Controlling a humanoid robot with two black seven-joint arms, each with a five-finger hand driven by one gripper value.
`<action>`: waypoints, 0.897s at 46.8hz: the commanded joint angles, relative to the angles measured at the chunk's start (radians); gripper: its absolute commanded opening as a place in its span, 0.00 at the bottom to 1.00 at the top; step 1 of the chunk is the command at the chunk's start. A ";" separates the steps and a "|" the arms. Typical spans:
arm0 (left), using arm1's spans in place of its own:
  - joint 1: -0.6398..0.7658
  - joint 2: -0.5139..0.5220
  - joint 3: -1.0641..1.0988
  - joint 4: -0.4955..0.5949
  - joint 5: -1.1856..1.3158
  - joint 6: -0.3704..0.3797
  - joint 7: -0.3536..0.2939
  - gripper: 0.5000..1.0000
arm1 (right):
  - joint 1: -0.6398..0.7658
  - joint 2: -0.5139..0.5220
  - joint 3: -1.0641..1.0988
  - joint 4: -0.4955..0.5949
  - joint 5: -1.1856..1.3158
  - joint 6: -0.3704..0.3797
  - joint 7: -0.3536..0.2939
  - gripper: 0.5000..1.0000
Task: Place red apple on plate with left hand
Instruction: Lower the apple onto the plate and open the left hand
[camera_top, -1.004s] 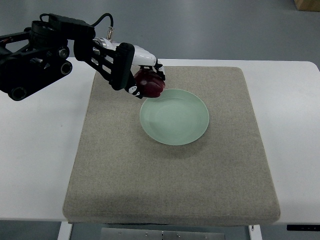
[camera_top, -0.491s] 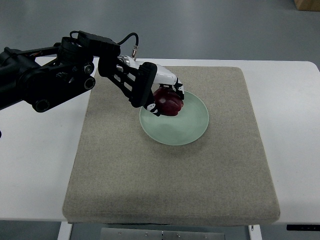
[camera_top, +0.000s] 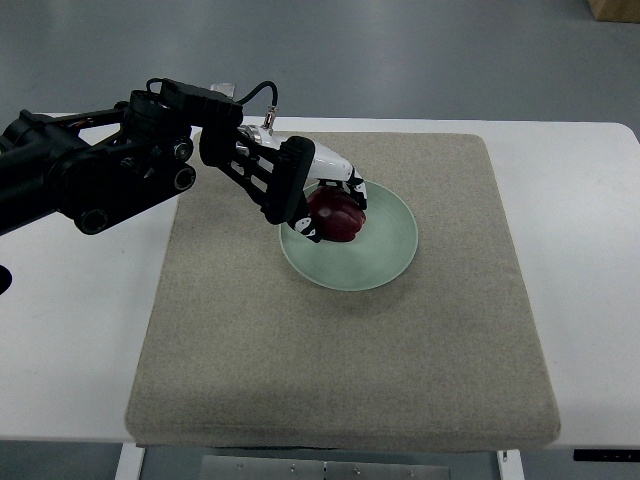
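The left robot hand (camera_top: 322, 200) has its fingers wrapped around the red apple (camera_top: 337, 216), held low over the far-left part of the green plate (camera_top: 385, 255); seemingly positioned so release drops it inside the rim.

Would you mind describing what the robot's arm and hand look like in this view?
The left arm is bulky black metal with round joint housings and bolt holes. A black cable loops over the wrist into a silver connector. The left hand has a white shell and black segmented fingers.

White table (camera_top: 590, 200), grey felt mat (camera_top: 350, 350), grey floor (camera_top: 400, 50), cardboard box corner (camera_top: 615, 8)
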 joint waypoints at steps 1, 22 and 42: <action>0.010 -0.017 0.002 0.011 0.001 0.004 0.000 0.00 | 0.000 0.000 -0.001 0.000 0.000 0.000 0.000 0.93; 0.027 -0.031 -0.003 0.041 -0.005 0.005 0.000 0.78 | 0.000 0.000 -0.001 0.000 0.000 0.000 0.000 0.93; 0.028 -0.025 -0.014 0.043 -0.006 0.004 0.000 0.99 | 0.000 0.000 -0.001 0.000 0.000 0.000 0.000 0.93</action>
